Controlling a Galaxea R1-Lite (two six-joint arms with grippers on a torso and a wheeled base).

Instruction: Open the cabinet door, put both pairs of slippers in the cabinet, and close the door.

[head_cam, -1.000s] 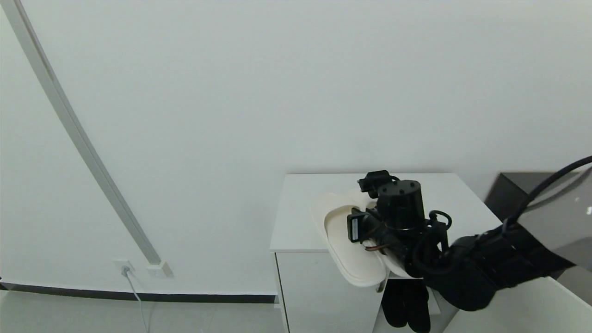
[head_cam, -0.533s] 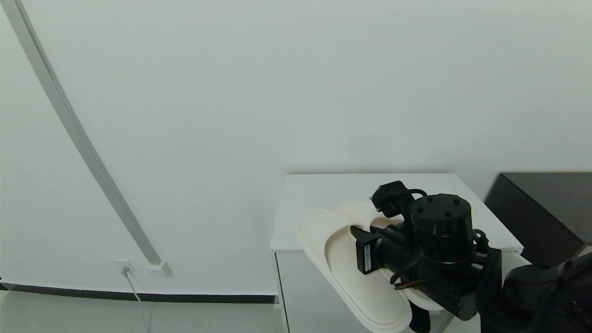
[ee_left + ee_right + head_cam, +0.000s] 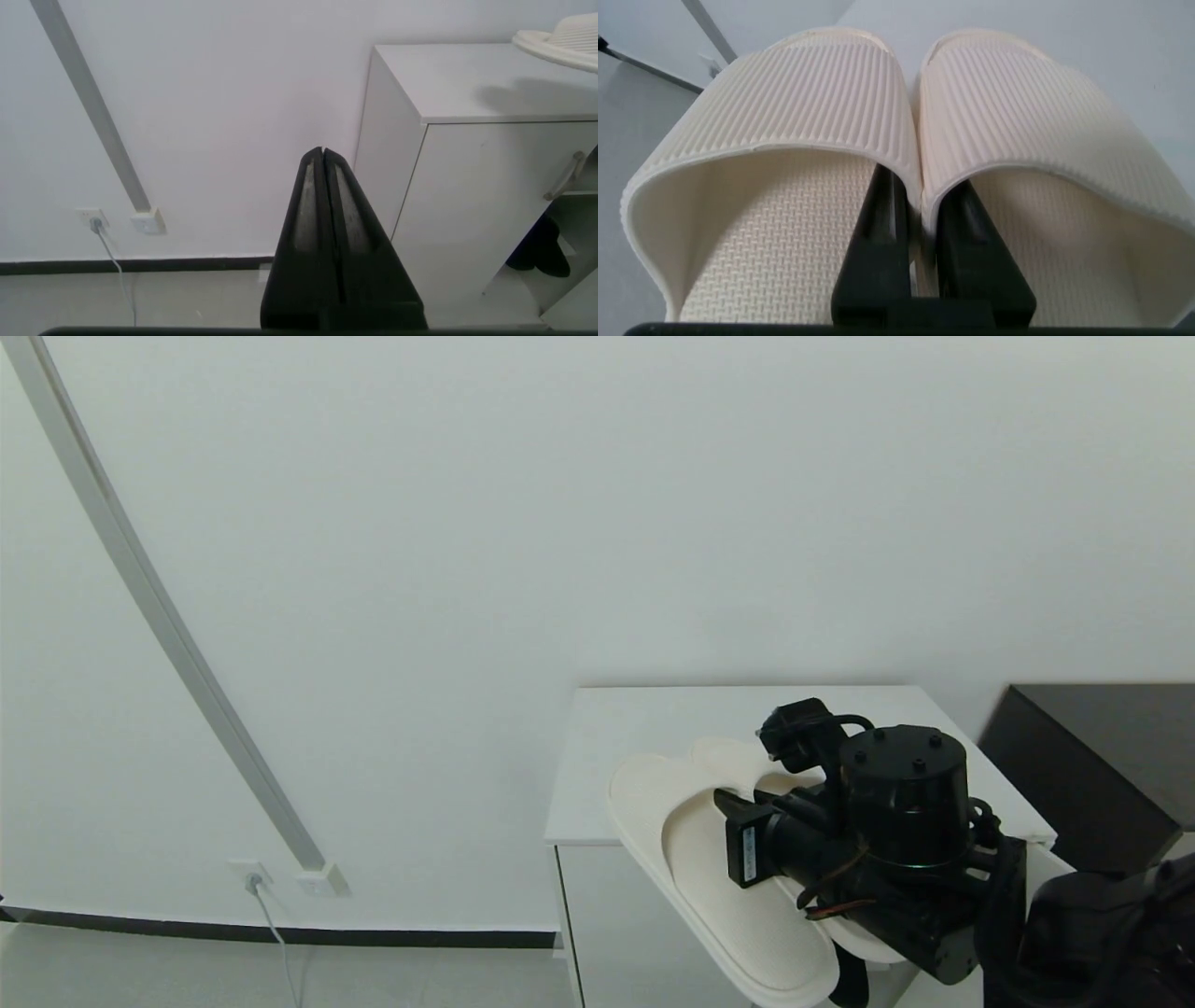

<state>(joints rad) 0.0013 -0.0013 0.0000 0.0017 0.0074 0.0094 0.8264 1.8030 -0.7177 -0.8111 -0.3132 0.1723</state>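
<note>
Right claw [image 3: 920, 201], clenched on the cream slippers [image 3: 728, 915], has pulled them off the cabinet [image 3: 635, 728] top so they overhang its front edge, ready, I judge, to lower inside; left claw [image 3: 323, 215] is clenched empty.

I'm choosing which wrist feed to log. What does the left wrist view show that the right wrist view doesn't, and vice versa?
Left wrist: shut left gripper, cabinet door, black slippers in the open compartment beside it. Right wrist: right gripper clamped on the cream slippers at their adjoining straps. Both: cream slippers, cabinet top, wall strip.
</note>
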